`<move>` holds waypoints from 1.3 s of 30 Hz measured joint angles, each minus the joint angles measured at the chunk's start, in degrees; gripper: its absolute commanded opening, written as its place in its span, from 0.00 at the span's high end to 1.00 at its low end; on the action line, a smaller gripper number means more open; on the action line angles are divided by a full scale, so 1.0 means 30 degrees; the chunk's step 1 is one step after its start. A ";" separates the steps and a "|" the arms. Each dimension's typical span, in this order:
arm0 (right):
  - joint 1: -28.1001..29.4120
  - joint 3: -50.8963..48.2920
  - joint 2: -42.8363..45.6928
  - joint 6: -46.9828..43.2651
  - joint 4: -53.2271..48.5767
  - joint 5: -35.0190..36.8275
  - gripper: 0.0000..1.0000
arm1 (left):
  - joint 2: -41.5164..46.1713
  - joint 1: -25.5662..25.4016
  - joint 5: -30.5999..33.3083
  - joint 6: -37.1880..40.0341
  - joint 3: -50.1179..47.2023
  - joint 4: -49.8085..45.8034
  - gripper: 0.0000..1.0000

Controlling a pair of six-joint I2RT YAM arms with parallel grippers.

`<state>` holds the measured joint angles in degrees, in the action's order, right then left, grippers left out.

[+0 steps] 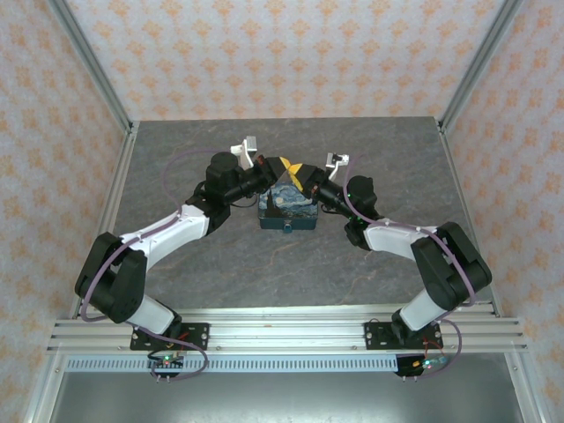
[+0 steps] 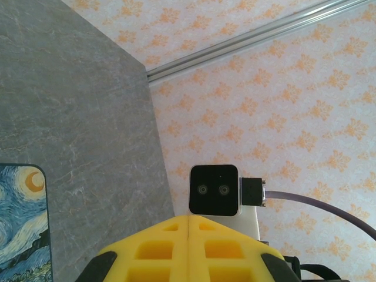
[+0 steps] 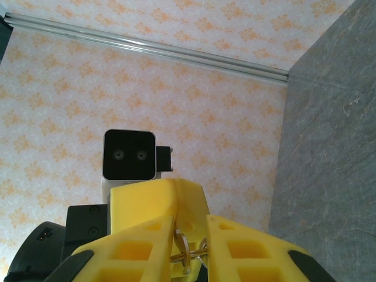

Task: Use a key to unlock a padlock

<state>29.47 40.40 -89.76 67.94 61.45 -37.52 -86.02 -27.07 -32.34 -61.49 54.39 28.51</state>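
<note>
My two grippers meet tip to tip in the air above the dark-blue swirl box [image 1: 288,207]. In the right wrist view the key [image 3: 189,256], thin and brassy on a small ring, lies crosswise between the fingers of my right gripper [image 3: 191,226], which close on it. My left gripper [image 2: 188,218] is shut, its yellow fingers pressed flat together with nothing showing between them. Its tip [image 3: 157,198] sits just above the key. From above, the left gripper [image 1: 282,166] and right gripper [image 1: 307,176] touch. A small blue lump [image 1: 288,227] on the box's front may be the padlock; too small to tell.
The box stands mid-table on the grey stone-look top [image 1: 220,264]. Patterned walls and aluminium posts [image 1: 92,66] enclose the table at the back and sides. Both arms reach inward from the rail [image 1: 282,335] at the near edge.
</note>
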 measured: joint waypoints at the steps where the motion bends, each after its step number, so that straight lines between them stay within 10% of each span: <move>1: 0.0000 0.0000 -0.0007 0.0051 0.0022 0.0007 0.89 | -0.0029 0.0007 0.0000 0.0000 0.0000 0.0007 1.00; 19: 0.0000 -0.0102 -0.0095 0.0197 0.0168 0.0146 1.00 | -0.0022 -0.0058 0.0488 0.0007 -0.0117 -0.0015 1.00; 23: 0.0000 -0.0124 -0.0095 0.0182 0.0153 0.0146 0.58 | 0.0124 -0.0073 0.0634 0.0007 -0.0204 -0.0044 1.00; 39: -0.0291 -0.0321 0.2390 -0.2288 -0.3111 0.1078 0.58 | 0.0415 -0.0066 0.0874 0.0007 -0.0204 -0.0044 1.00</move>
<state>28.60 39.44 -82.59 61.08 52.12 -34.28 -84.77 -27.27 -29.71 -61.47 53.78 28.38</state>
